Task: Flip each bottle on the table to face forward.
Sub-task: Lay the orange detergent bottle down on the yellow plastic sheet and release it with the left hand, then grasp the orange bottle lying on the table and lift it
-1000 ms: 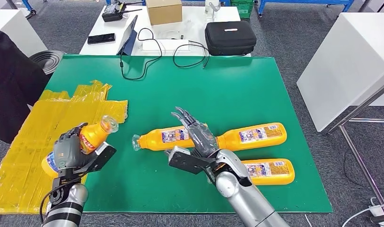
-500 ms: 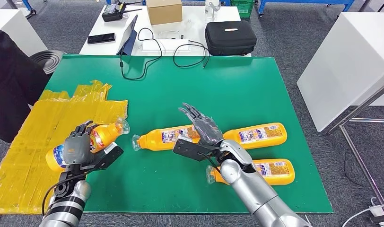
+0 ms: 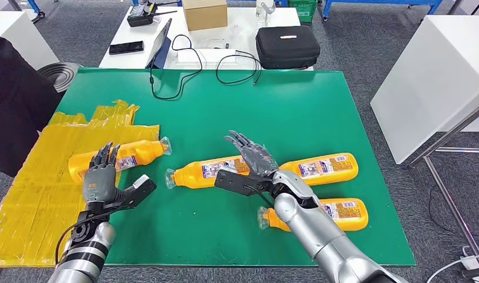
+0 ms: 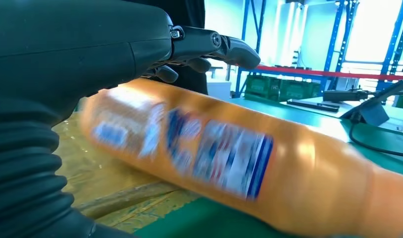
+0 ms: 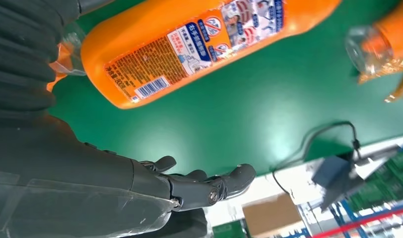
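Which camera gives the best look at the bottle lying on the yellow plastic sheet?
The head view: it shows the whole bottle lying across the sheet's edge, just beyond the left robot hand. The left wrist view shows only its blurred label close up.

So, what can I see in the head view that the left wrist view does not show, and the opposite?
Head view alone: the right hand open above the middle bottle, two more orange bottles lying on the green table, the black case and the cardboard box behind.

Left wrist view alone: blue shelving in the background, and the leftmost bottle's label up close, though blurred.

Both: the left hand with its fingers spread, beside the leftmost bottle, which lies on the yellow plastic sheet.
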Controlling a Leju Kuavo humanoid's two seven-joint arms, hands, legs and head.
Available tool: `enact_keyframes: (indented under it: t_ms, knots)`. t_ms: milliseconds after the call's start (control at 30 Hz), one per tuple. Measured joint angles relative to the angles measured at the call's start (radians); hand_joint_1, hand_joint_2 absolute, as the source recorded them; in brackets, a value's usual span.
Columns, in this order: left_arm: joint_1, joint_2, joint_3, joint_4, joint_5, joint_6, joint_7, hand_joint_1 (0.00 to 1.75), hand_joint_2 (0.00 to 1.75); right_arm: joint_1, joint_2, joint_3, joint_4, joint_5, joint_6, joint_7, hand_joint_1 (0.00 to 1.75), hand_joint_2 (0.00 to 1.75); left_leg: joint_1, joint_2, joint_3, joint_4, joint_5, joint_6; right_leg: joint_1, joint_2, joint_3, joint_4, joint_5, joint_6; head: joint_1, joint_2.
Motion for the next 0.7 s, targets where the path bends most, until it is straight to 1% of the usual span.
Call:
enact_keyframes:
  t_ms: [300, 400, 467, 533, 600, 700]
  knots:
    - [-0.043, 0.000, -0.018, 0.021, 0.056, -0.048, -0.033, 0.00, 0.00, -0.088, 0.051, 0.033, 0.196, 0.045, 0.016, 0.014, 0.00, 1.75, 0.000, 0.000, 0.000, 0.000, 0.000, 0.000, 0.000, 0.000, 0.000, 0.000, 0.000, 0.000, 0.000, 0.000]
    - [-0.053, 0.000, -0.022, 0.022, 0.098, -0.052, -0.055, 0.00, 0.00, -0.109, 0.069, 0.041, 0.252, 0.058, 0.016, 0.019, 0.00, 1.75, 0.000, 0.000, 0.000, 0.000, 0.000, 0.000, 0.000, 0.000, 0.000, 0.000, 0.000, 0.000, 0.000, 0.000]
    - [-0.056, -0.002, -0.021, 0.015, 0.169, -0.053, -0.096, 0.00, 0.00, -0.123, 0.080, 0.044, 0.285, 0.067, 0.016, 0.023, 0.00, 1.75, 0.000, 0.000, 0.000, 0.000, 0.000, 0.000, 0.000, 0.000, 0.000, 0.000, 0.000, 0.000, 0.000, 0.000]
    - [-0.053, -0.009, -0.012, -0.016, 0.292, -0.073, -0.160, 0.00, 0.00, -0.139, 0.092, 0.048, 0.318, 0.078, 0.019, 0.032, 0.00, 1.75, 0.000, 0.000, 0.000, 0.000, 0.000, 0.000, 0.000, 0.000, 0.000, 0.000, 0.000, 0.000, 0.000, 0.000]
    - [-0.046, -0.023, 0.003, -0.074, 0.420, -0.117, -0.215, 0.00, 0.00, -0.154, 0.105, 0.053, 0.353, 0.092, 0.024, 0.048, 0.00, 1.75, 0.000, 0.000, 0.000, 0.000, 0.000, 0.000, 0.000, 0.000, 0.000, 0.000, 0.000, 0.000, 0.000, 0.000]
    - [-0.032, -0.047, 0.029, -0.184, 0.551, -0.190, -0.251, 0.00, 0.00, -0.172, 0.129, 0.067, 0.408, 0.124, 0.044, 0.090, 0.00, 1.75, 0.000, 0.000, -0.001, 0.000, 0.000, 0.000, 0.000, 0.000, 0.000, 0.000, 0.000, 0.000, 0.000, 0.000]
